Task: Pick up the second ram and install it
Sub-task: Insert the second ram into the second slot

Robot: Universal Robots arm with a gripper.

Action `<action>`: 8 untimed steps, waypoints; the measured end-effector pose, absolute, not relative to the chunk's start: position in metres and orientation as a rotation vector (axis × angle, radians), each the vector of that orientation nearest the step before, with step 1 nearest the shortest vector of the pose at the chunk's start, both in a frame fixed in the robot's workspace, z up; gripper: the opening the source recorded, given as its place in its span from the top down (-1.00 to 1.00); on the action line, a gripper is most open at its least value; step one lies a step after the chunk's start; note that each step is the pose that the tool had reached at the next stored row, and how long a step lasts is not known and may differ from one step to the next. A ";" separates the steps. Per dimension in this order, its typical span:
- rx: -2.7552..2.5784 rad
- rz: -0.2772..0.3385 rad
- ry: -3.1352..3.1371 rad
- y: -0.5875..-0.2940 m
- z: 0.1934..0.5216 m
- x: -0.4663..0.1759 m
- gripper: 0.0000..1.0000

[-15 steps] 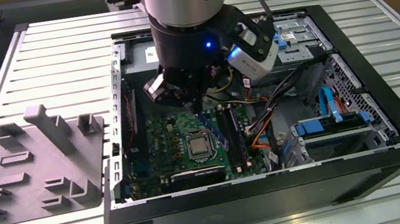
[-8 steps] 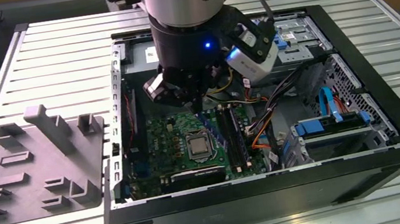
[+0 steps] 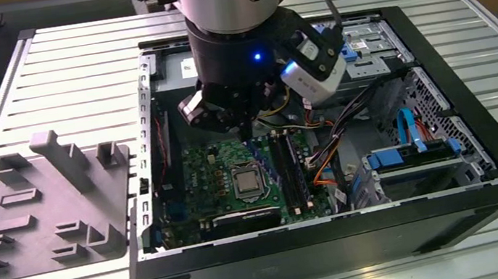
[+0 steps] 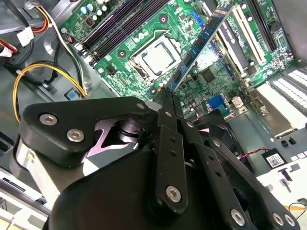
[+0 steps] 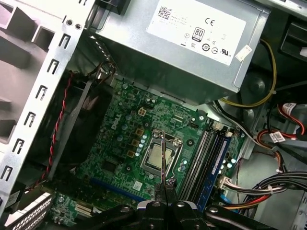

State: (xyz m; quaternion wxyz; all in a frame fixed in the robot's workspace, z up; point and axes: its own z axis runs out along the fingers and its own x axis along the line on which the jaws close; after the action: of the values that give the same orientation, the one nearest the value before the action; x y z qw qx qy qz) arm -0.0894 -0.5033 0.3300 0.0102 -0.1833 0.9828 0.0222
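Observation:
My gripper (image 3: 246,131) hangs inside the open computer case, shut on one end of the second ram (image 4: 201,43), a narrow blue stick with dark chips. In the second wrist view the stick runs from the fingertips (image 4: 165,98) out over the green motherboard (image 4: 206,76). In the first wrist view its thin edge (image 5: 163,158) lies over the silver processor (image 5: 156,158), held above the board and beside the black memory slots (image 5: 201,158). Another blue stick (image 5: 219,160) sits in one of those slots.
A silver power supply (image 5: 192,38) fills the case's far end. Bundles of coloured cables (image 3: 328,143) and a drive bay with blue parts (image 3: 408,157) lie at the exterior view's right. The black case wall (image 3: 342,243) rings the board. A grey holder (image 3: 44,205) rests outside.

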 end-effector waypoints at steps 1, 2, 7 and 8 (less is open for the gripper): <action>-0.566 0.069 3.069 -0.503 0.330 -0.089 0.77; -0.560 0.069 3.070 -0.503 0.330 -0.089 0.77; -0.531 0.069 3.074 -0.503 0.330 -0.089 0.77; -0.525 0.069 3.075 -0.503 0.330 -0.089 0.77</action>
State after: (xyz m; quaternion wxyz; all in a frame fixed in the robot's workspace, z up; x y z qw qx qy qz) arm -0.0893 -0.5033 0.3298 0.0106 -0.1683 0.9854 0.0221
